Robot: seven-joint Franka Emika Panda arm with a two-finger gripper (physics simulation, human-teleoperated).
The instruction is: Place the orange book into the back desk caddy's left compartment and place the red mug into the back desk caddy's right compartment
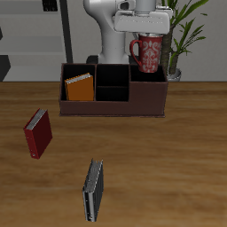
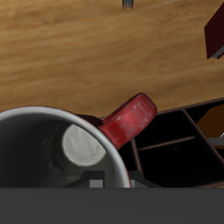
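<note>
Exterior view only: back desk caddy (image 1: 113, 105), dark brown, standing toward the rear of the wooden table (image 1: 177, 168). Orange book (image 1: 80, 88) standing tilted inside the left compartment (image 1: 79, 91), its upper edge above the wall. Dark red book (image 1: 37, 133) standing on the table nearer the front edge, well apart from the caddy. Grey-black book (image 1: 93, 190) nearer still to the front edge. Potted plant (image 1: 182, 35) behind the caddy.

Red mug (image 1: 148, 54), white-patterned, upright, held in the air above the caddy's end opposite the orange book, clear of the rim. Gripper (image 1: 149, 34) directly over it, closed upon the mug's upper rim.

Wrist view only: mug's grey-white interior (image 2: 61, 149) seen from above, round base visible inside; red handle (image 2: 129, 119) projecting sideways toward the caddy's dark partitions (image 2: 179, 140) below. A corner of the dark red book (image 2: 215, 35) shows at the frame's edge.

Hard to make out: the fingertips themselves, hidden by the mug in the exterior view and cut off in the wrist view. The compartment under the mug is largely screened.
</note>
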